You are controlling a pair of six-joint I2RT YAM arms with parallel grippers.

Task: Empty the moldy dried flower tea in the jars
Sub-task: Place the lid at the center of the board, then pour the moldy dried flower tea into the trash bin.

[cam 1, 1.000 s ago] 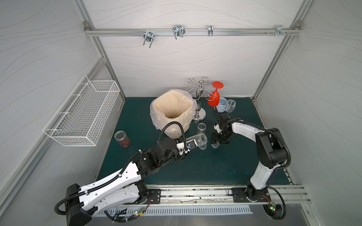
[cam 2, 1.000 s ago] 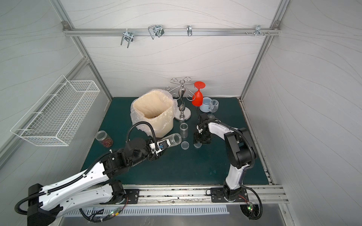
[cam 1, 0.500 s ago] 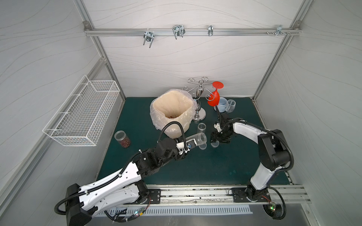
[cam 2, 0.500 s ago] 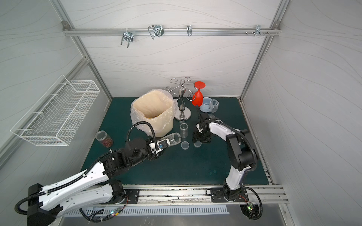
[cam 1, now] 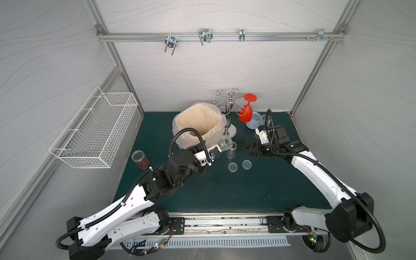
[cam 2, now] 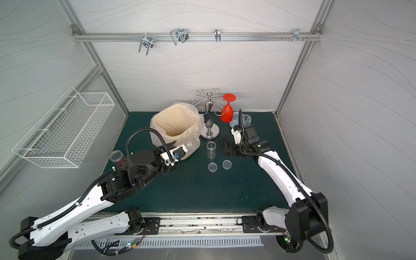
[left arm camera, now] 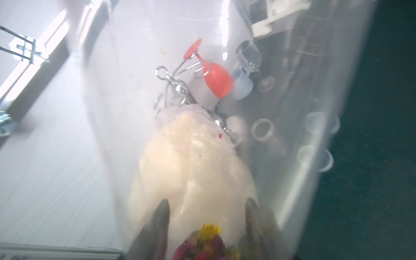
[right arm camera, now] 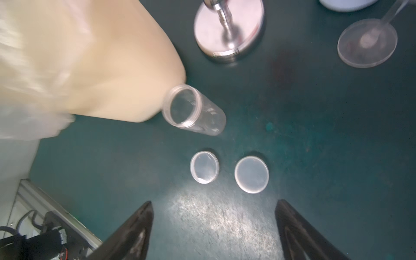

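Left wrist view: we're seeing the left tool [left arm camera: 207,200] pinching the held jar [left arm camera: 292,157] near its base, fingers [left arm camera: 157,225] pressing on the clear wall from both sides, and the moldy dried flower tea [left arm camera: 207,243] is sitting as a clump of red, pink and yellow bits at the base end between them. In both top views we're reading the held jar [cam 1: 226,143] as lidless and tipped well over, mouth pointing away from the left arm toward the chrome rack [cam 1: 229,117], and it's showing just beside the near corner of the lined bin [cam 1: 215,131] rather than over the opening. The right tool [right arm camera: 213,202] is hanging spread wide with nothing between its fingers, above bare table [right arm camera: 225,225] and near the two lids [right arm camera: 204,167], which are lying flat side by side, not touching. Just beyond the lids the empty jar [right arm camera: 193,110] is standing upright and open, close to the bin wall. The third jar [cam 1: 140,158] is standing alone at the table's left side, well apart from the others, looking capped, reddish tea filling its lower part. Further back, a red glass [cam 1: 246,113] is hanging upside down on the rack, with a pale blue mug [cam 1: 253,120] and a clear wine glass [right arm camera: 367,42] standing beside it.
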